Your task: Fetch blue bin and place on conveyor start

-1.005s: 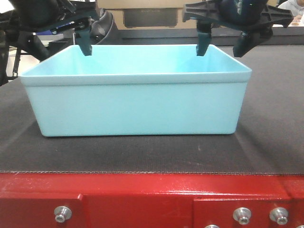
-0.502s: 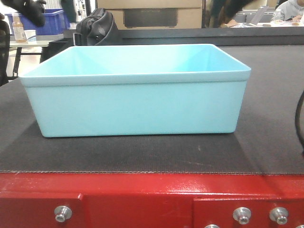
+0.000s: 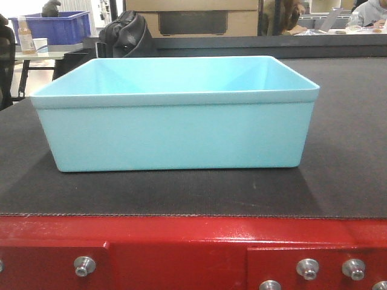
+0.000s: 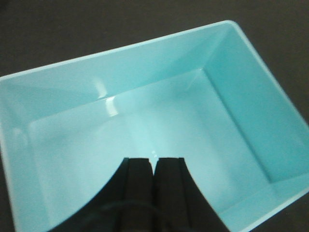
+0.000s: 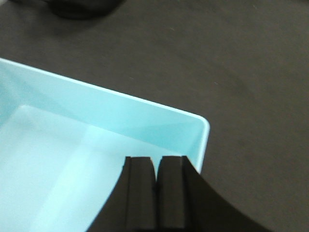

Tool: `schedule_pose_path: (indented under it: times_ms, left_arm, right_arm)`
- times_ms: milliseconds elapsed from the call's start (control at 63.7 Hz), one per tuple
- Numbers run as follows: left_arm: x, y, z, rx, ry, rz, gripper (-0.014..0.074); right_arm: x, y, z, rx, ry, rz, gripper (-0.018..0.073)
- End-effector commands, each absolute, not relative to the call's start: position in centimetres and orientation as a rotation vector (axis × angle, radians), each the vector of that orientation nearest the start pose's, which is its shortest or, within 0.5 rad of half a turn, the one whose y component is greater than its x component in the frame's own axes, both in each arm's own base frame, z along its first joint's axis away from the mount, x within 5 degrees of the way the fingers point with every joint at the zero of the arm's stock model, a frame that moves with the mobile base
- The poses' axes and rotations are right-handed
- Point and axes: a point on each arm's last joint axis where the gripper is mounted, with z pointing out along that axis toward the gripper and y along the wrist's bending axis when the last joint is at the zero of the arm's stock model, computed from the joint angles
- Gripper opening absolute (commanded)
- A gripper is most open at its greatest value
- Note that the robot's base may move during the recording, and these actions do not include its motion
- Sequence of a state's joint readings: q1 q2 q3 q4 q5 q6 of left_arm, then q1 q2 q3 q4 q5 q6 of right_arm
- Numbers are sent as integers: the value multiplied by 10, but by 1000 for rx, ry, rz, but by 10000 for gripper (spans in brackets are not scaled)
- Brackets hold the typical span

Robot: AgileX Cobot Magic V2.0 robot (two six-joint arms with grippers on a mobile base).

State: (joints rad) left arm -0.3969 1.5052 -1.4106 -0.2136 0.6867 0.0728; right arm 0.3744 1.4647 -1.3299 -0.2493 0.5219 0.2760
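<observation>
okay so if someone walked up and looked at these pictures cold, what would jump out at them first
The blue bin, pale turquoise and empty, fills the front view, sitting flat on the dark conveyor start just behind its glossy red frame with silver bolts. In the wrist views, the left gripper and right gripper hang above the bin's interior, fingers closed together, gripping nothing.

Industrial workshop, red-framed conveyor belt, blue crate, cardboard box behind
</observation>
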Motion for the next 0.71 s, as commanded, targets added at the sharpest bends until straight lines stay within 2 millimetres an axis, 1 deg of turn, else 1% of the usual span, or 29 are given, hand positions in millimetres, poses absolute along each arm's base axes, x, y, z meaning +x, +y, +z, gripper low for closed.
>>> schedule_pose_path:
  times_ms: [0,63,235,330,597,691]
  left_arm:
    - [302,-144,375,383,2146,-500,-109]
    - [296,-141,369,344,2132,-525,-111]
    - [275,-127,365,257,1993,-507,-111]
    - [260,-118,365,230,1935,-498,-111]
    - [216,-93,353,171,1810,-474,-111]
    - [199,-86,351,170,1791,-478,-111]
  right_arm:
    - [304,113,372,-311,2018,148,-158]
    - [293,109,370,-316,1977,167,-158]
    - [265,102,363,-329,1852,222,-158]
    - [251,98,357,-334,1820,238,-158]
    - [217,88,348,-339,1687,291,-158]
    - [206,84,345,-339,1676,294,-158]
